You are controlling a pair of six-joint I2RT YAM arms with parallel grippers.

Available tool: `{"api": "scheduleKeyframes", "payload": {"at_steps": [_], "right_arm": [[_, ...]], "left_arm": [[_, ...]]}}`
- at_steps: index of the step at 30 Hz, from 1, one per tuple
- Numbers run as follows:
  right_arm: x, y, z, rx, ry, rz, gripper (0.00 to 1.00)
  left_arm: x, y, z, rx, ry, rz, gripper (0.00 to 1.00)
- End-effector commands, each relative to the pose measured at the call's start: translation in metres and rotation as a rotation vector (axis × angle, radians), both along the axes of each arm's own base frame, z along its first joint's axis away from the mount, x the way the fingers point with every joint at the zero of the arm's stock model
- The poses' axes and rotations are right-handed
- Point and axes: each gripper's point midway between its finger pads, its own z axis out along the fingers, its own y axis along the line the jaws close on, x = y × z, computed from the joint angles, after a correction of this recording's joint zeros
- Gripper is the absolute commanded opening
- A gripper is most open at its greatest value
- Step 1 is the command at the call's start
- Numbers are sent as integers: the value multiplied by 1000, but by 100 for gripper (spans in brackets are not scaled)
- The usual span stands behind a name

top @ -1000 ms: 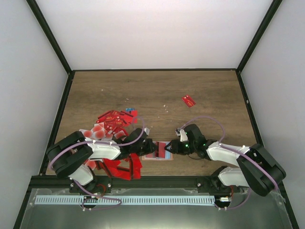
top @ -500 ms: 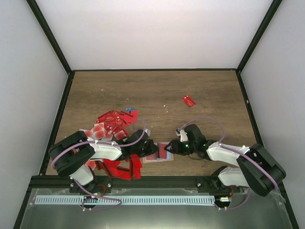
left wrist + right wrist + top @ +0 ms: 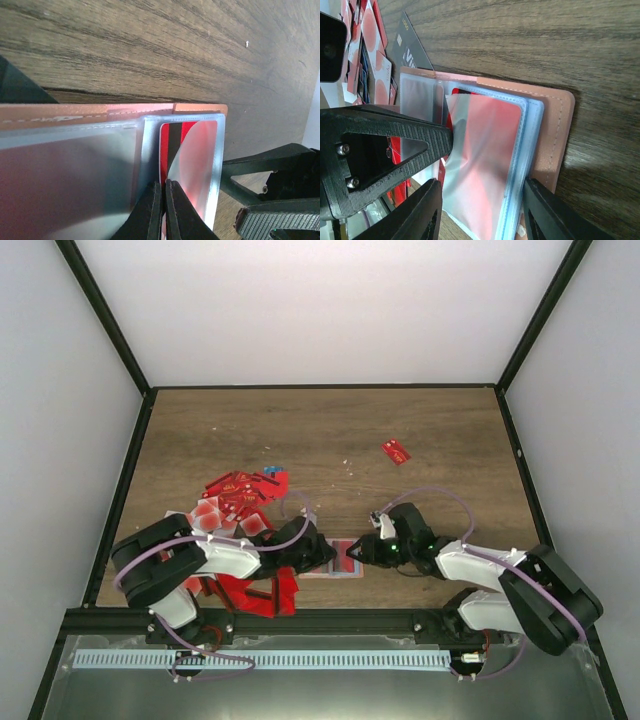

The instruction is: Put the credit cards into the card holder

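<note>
card holder [image 3: 340, 565]: we see it lying open on the wooden table [image 3: 330, 430], under the two claw tips, with its salmon cover underneath and its clear sleeves [image 3: 485, 150] facing up.
left claw [image 3: 163, 192]: fingers pressed together, with the tip set at the mouth of a sleeve on the holder's right end.
right claw [image 3: 482, 187]: jaws partly apart, one on each side of the sleeves at the holder's right end. We cannot tell whether they clamp the plastic or only rest there.
sleeved card [image 3: 192, 150]: red with a black stripe. It sits inside the sleeve, just ahead of the left claw's tip and a little to its right.
loose credit cards [image 3: 238, 492]: we see a heap, mostly red, beyond the left claw and to its left. More red cards [image 3: 255, 592] lie behind that claw, near the arm's base.
black card [image 3: 410, 47]: flat on the table, just beside the holder's corner on the left claw's side.
stray red card [image 3: 396, 450]: alone on the wood, well beyond the right claw.
</note>
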Motion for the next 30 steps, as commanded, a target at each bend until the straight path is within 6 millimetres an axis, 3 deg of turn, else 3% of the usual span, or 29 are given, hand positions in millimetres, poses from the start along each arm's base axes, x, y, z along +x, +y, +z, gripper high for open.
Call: {"api": "scheduleKeyframes", "payload": {"at_steps": [1, 9, 14, 24, 30], "right_arm": [[-5, 1, 0, 23, 23, 6, 46], [-5, -1, 1, 14, 17, 5, 46], [-3, -2, 1, 5, 9, 1, 46], [7, -3, 11, -33, -39, -5, 46], [14, -2, 29, -40, -106, 10, 47]], "left_arm": [[-6, 6, -21, 72, 48, 45, 4], [-8, 12, -19, 110, 34, 75, 5], [-8, 14, -11, 134, 10, 73, 22], [-9, 23, 7, 165, -27, 73, 45], [-3, 32, 26, 215, -100, 66, 51]]}}
